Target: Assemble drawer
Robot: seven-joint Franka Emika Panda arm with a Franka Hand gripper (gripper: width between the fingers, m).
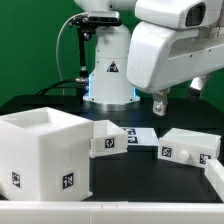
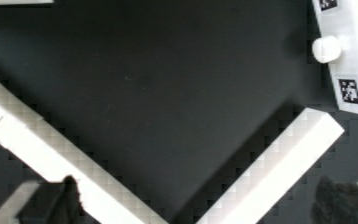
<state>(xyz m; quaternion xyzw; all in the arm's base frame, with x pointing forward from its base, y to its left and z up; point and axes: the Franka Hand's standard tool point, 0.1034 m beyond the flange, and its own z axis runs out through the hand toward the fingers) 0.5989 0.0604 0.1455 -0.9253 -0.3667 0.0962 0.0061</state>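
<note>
The big box [image 1: 45, 150] is empty, we see one tray [image 1: 108, 141] beside it, another tray [image 1: 190, 149] apart, none in yet, our hand [image 1: 176, 98] open

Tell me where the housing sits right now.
In the exterior view the housing sits at lower left on the table, with a small tray close beside it on that view's right.

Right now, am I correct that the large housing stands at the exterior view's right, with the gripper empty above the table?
Not quite: the exterior view shows the large housing at its left. The gripper is indeed empty above the table.
</note>
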